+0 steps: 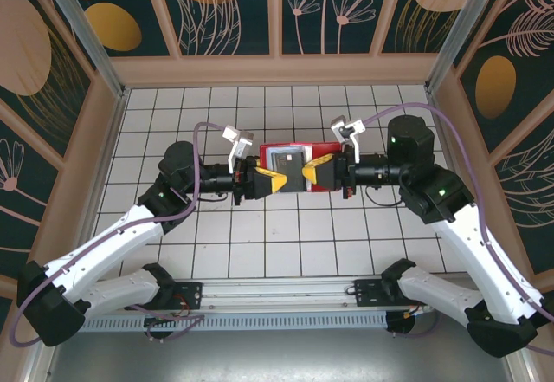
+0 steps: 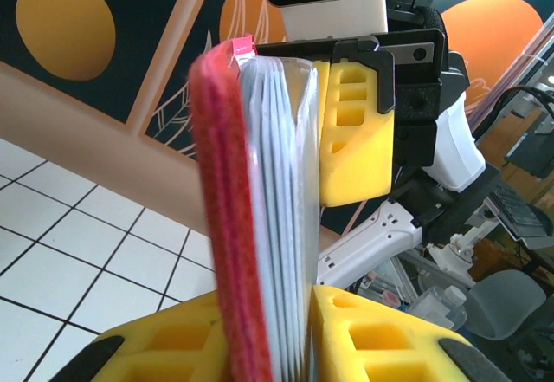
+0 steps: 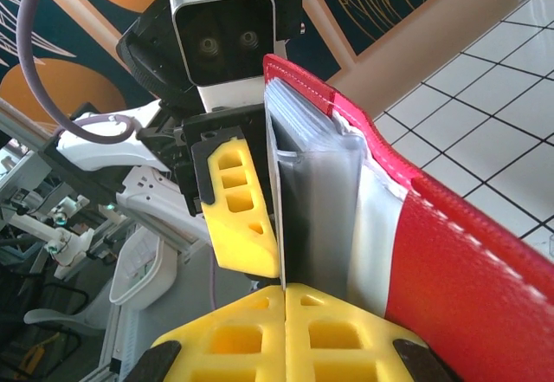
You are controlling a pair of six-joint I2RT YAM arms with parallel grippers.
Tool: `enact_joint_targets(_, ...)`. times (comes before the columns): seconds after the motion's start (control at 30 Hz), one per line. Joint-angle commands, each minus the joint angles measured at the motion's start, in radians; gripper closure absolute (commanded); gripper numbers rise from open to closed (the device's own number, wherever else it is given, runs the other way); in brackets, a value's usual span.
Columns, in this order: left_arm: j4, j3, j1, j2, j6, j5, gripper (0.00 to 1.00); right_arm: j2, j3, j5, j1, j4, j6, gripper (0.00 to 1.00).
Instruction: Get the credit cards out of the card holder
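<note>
Above white tiled table [image 1: 260, 243], left tool [image 1: 277, 180] and right tool [image 1: 312, 174] both pinch the red card holder [image 1: 325, 150].

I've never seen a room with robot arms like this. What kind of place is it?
Probably a robot lab's test booth: a white tiled table boxed in by painted panels, with an office chair outside it.

from above, yellow fingers of the left gripper [image 1: 275, 179] and right gripper [image 1: 313, 174] cover parts of the face of the card holder [image 1: 327, 149]; credit cards [image 3: 305, 217] in its pockets cannot be counted. both wrist views crop its lower end.
</note>
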Motion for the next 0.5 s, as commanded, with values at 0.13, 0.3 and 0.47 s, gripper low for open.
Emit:
enact_joint_targets(0.13, 0.016, 0.018, 0.002, -0.033, 0.022, -0.014, 0.75, -0.038, 0.015, 0.028, 0.001, -0.017, -0.035, 1.00)
enact_joint_targets(0.3, 0.017, 0.015, 0.002, -0.043, 0.025, -0.015, 0.76, -0.043, 0.021, 0.049, -0.005, -0.037, -0.048, 1.00)
enact_joint_targets(0.47, 0.067, 0.006, 0.001, -0.040, 0.007, -0.004, 0.82, -0.040, -0.003, 0.019, -0.006, 0.000, -0.027, 1.00)
